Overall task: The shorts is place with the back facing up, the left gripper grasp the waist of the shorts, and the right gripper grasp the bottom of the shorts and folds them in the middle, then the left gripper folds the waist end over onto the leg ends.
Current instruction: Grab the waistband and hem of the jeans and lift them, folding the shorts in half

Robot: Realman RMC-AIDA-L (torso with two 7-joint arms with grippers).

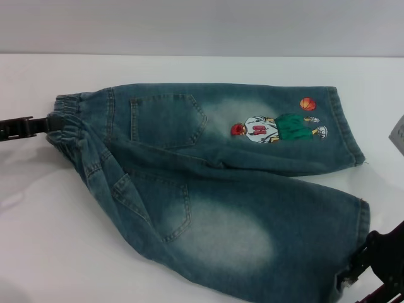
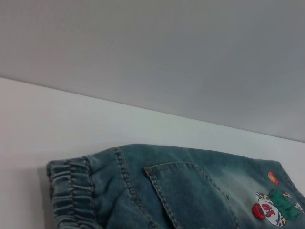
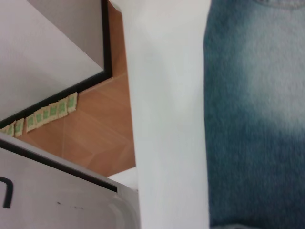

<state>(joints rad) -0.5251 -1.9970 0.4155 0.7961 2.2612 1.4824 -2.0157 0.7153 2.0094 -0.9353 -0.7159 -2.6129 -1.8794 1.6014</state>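
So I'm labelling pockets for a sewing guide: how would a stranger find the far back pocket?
Start at the denim shorts spread on the white table. On the leg farther from the robot, the pocket sits between the elastic waistband and the basketball-player embroidery; the other pocket's leg is plain.

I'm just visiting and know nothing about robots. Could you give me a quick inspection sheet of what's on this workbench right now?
Surface: white table, smooth, bare around the garment.
Job's things: denim shorts lying flat, back pockets up, elastic waist toward the robot's left, leg ends toward its right; a basketball-player patch on the far leg.
Clutter: a small grey item at the table's right edge, too cut off to identify.
Grippers: left gripper at the waistband; right gripper at the near leg's hem. Whether either has closed on the cloth cannot be told.
Cables: nothing seen.
Surroundings: plain grey wall behind the table; the right wrist view shows brown floor below the table edge.
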